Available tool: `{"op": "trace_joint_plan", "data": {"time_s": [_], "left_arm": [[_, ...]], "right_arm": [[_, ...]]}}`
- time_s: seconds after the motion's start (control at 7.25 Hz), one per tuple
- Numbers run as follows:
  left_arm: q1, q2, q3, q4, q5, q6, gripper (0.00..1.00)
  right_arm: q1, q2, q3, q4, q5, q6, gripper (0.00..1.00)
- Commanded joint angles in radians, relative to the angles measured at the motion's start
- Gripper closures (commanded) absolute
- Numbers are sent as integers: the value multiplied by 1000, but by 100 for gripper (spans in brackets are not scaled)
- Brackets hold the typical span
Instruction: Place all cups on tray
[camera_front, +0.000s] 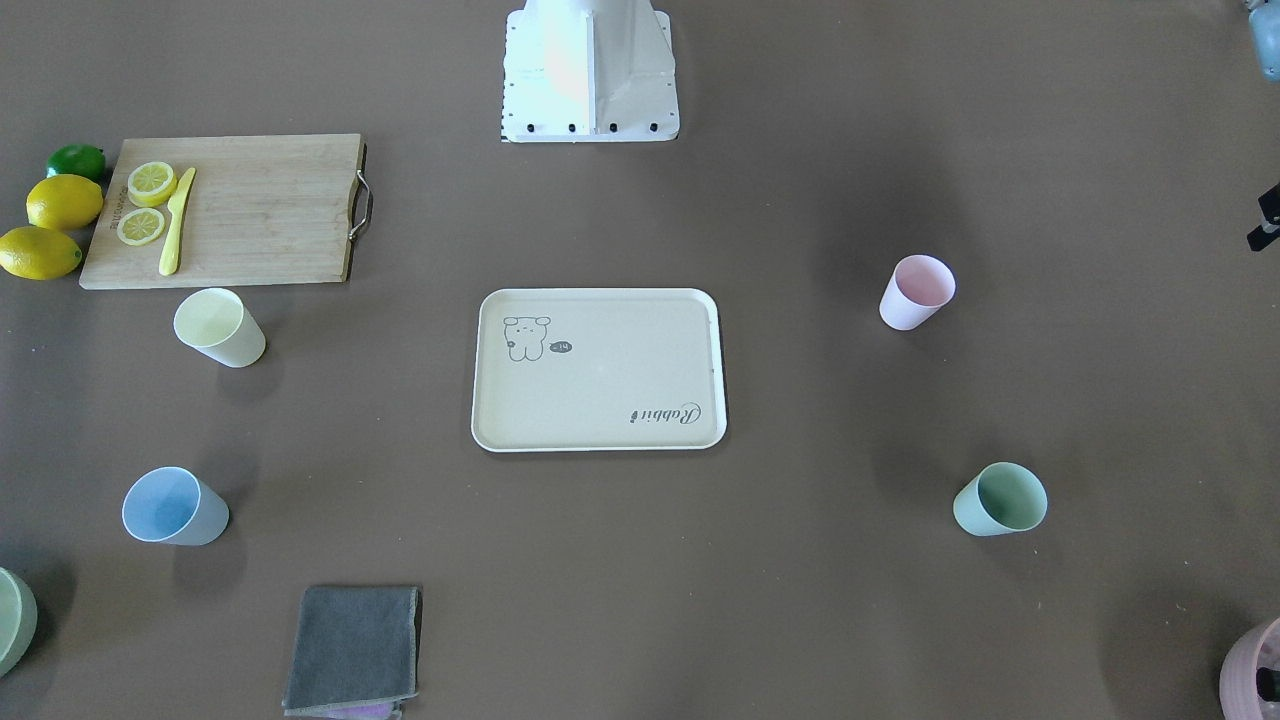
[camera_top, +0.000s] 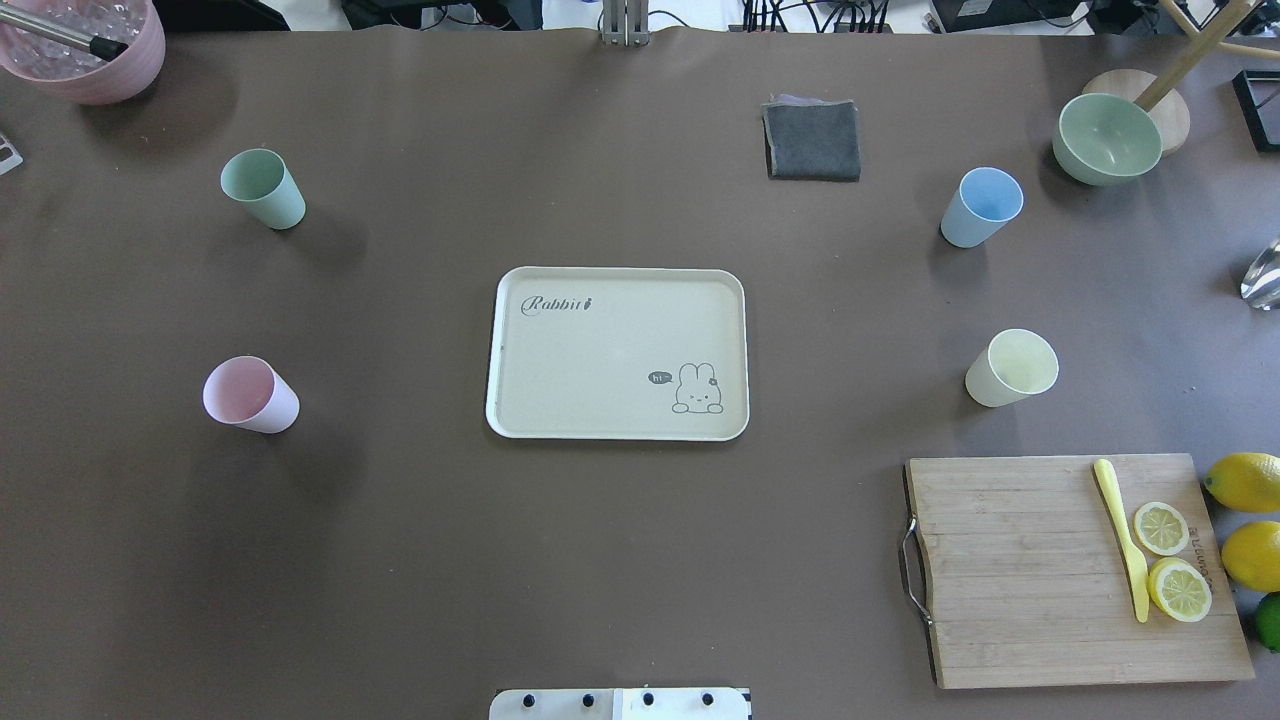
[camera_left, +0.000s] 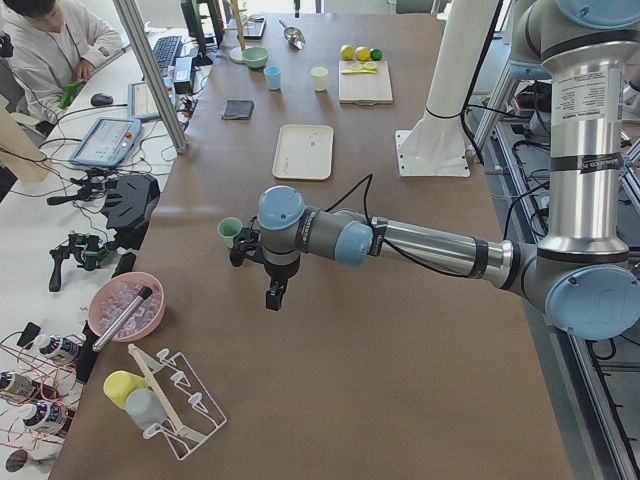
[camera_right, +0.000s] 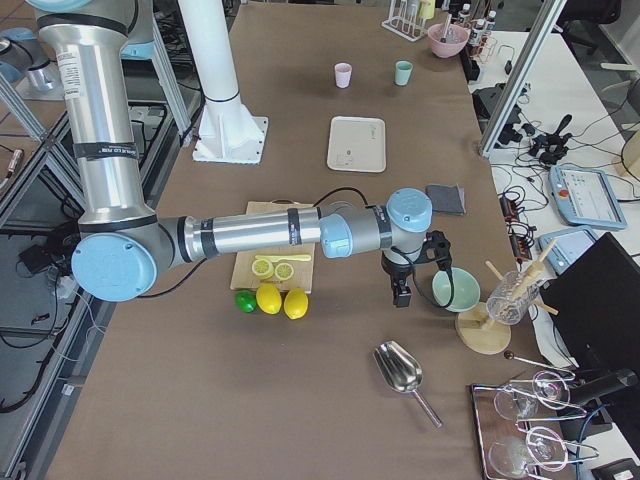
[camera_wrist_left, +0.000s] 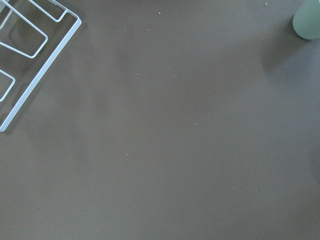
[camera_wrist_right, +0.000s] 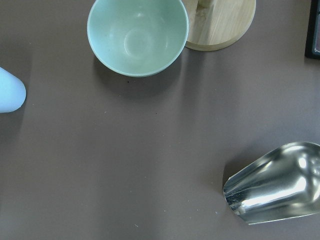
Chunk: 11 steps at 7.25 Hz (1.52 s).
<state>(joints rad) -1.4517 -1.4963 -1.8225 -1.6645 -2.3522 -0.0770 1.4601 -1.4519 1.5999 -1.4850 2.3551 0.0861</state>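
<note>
The cream tray (camera_top: 620, 350) lies bare at the table's middle. The mint cup (camera_top: 263, 188) and the pink cup (camera_top: 250, 394) stand upright to its left. The blue cup (camera_top: 982, 207) and the yellow cup (camera_top: 1012, 367) stand upright to its right. My left gripper (camera_left: 272, 292) hangs above the table near the mint cup (camera_left: 230, 231), apart from it. My right gripper (camera_right: 401, 290) hangs beside the green bowl (camera_right: 453, 288). Both grippers show clearly only in the side views, and both are open.
A wooden cutting board (camera_top: 1010, 570) with lemon slices and a yellow knife lies at the near right, with lemons beside it. A grey cloth (camera_top: 812, 140) lies far behind the tray. A pink pot (camera_top: 85, 50), a wire rack (camera_wrist_left: 30, 55) and a metal scoop (camera_wrist_right: 275, 182) sit at the table's ends.
</note>
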Motion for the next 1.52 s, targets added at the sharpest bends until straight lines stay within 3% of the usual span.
{"op": "trace_joint_plan", "data": {"time_s": [0.0,0.41,0.97,1.38], "left_arm": [[-1,2,-7,-6,5,-1,2],[1,-12,-12,-14,2,-4,2],[126,-94,-12,-72,10,-286,2],[154,-122,-14,-75,13,-346,2]], "right_arm": [[-4,2,2,2,1,0,0],[-61,-4,32,9,6,18,0],[-258,2,141,28,1,297,0],[-403,7,141,103,-39,429,1]]}}
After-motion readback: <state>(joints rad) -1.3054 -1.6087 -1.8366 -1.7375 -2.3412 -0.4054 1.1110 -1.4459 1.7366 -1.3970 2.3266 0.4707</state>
